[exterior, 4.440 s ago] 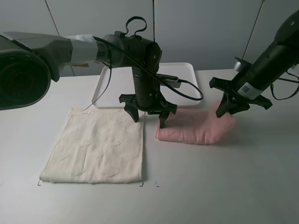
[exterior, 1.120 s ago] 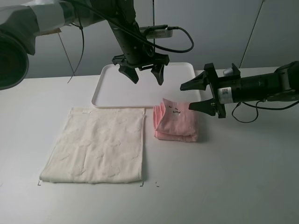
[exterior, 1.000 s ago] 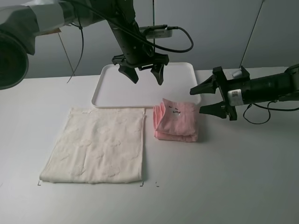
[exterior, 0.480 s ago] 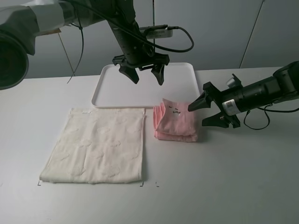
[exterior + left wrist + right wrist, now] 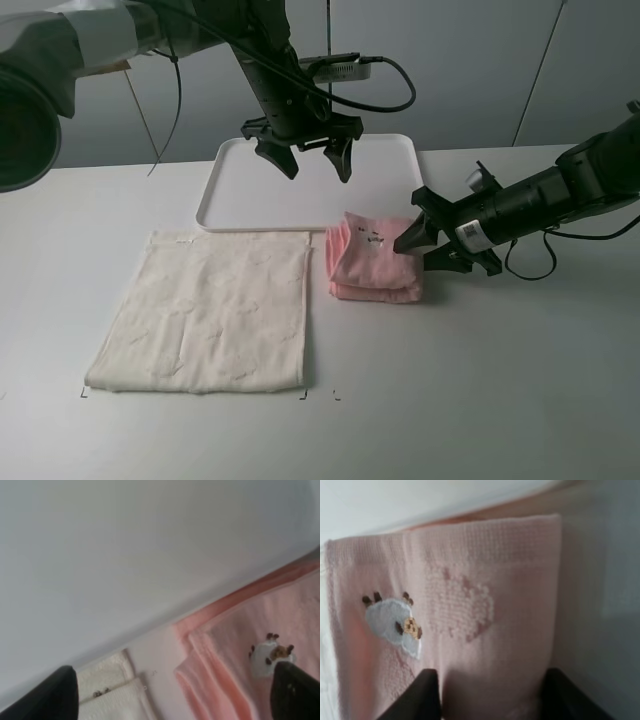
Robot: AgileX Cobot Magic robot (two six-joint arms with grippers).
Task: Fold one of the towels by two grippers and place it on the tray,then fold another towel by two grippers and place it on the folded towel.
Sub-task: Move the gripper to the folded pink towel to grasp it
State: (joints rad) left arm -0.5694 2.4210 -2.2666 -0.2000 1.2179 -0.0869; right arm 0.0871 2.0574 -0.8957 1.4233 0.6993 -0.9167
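One pink towel is lying folded on the table, off the tray, with its edge sitting between the jaws of the right gripper. Those jaws are not pinching yet. With so shallow a bite they may be catching only the upper layers, so the bundle could be unfolding or slipping out once lifted. The left gripper is hanging with its jaws spread over the tray. Half a second earlier, the right jaws were standing wider, just short of the cloth.
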